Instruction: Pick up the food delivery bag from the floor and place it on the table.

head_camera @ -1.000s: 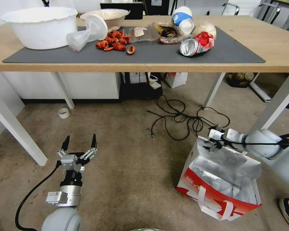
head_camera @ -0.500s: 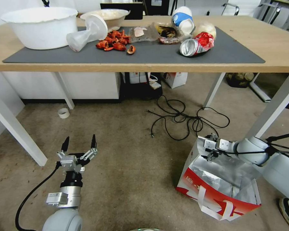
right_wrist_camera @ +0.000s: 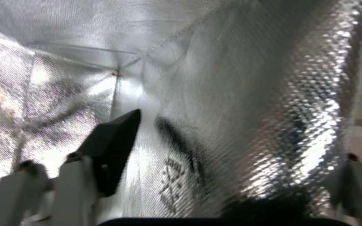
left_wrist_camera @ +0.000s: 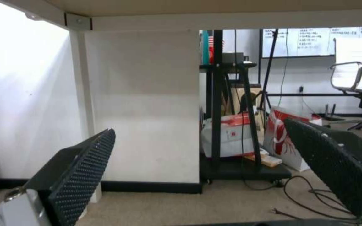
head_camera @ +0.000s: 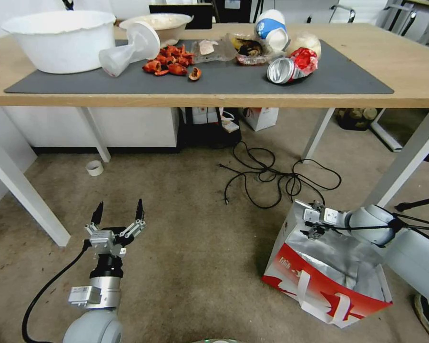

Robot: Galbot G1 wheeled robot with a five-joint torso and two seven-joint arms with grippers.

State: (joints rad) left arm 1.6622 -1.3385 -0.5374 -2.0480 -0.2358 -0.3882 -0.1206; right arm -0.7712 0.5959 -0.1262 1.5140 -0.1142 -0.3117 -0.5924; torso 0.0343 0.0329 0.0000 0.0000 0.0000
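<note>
Shifted lower: right gripper (head_camera: 313, 224), spread over rim of food delivery bag (head_camera: 326, 281), lower right; red-white, foil-lined.

I'm looking into an office or lab room: short beige carpet (head_camera: 186, 247), a long wood-topped table (head_camera: 414, 71) on white legs, and loose black cables (head_camera: 271, 178) tangled on the floor beneath its far edge. From the left wrist view I see a swivel office chair (left_wrist_camera: 357, 84), a written-on whiteboard (left_wrist_camera: 298, 40) and a black equipment stand (left_wrist_camera: 227, 103).
</note>
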